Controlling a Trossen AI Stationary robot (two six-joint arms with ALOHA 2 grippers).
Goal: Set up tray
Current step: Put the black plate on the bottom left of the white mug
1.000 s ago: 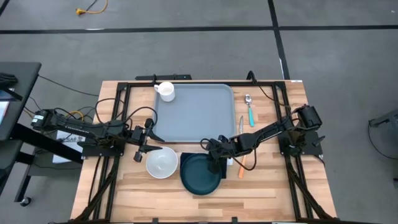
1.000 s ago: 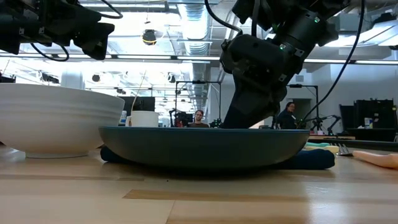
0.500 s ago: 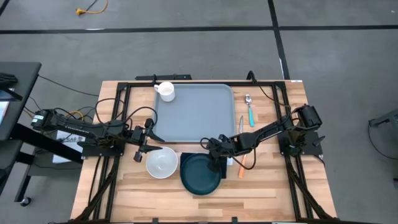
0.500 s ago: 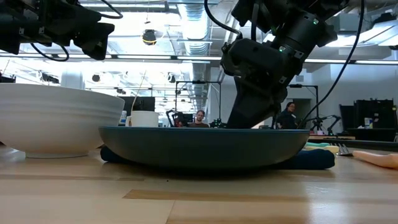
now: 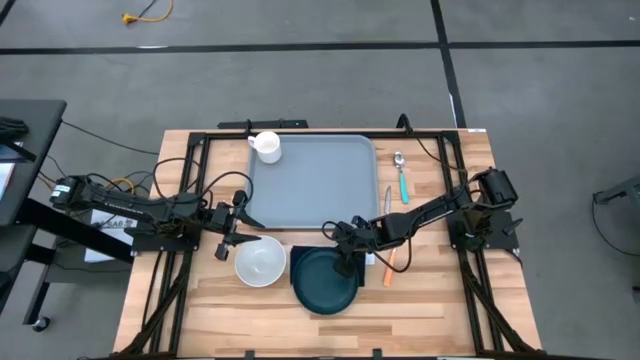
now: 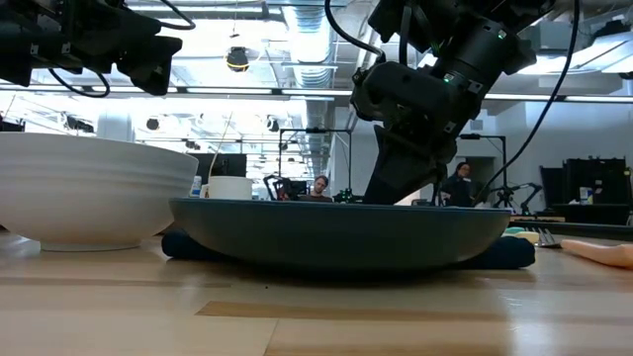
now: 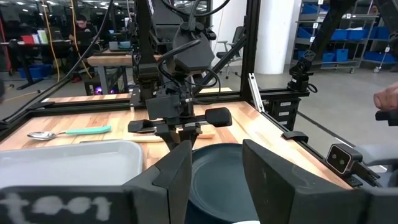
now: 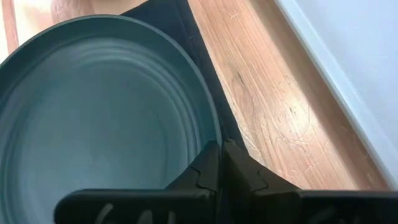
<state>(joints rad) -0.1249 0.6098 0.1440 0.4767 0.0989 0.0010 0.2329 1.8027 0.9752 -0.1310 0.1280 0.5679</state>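
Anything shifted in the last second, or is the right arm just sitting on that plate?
The right claw, shut on the rim of the dark teal plate, has dragged it slightly: in the low view the plate slid a little to the right over the navy napkin. The left claw stayed above the white bowl. Tray, mug and cutlery have not moved.

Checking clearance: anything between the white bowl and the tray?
High view: only bare wood between the white bowl and the tray; the left gripper hangs over that stretch.
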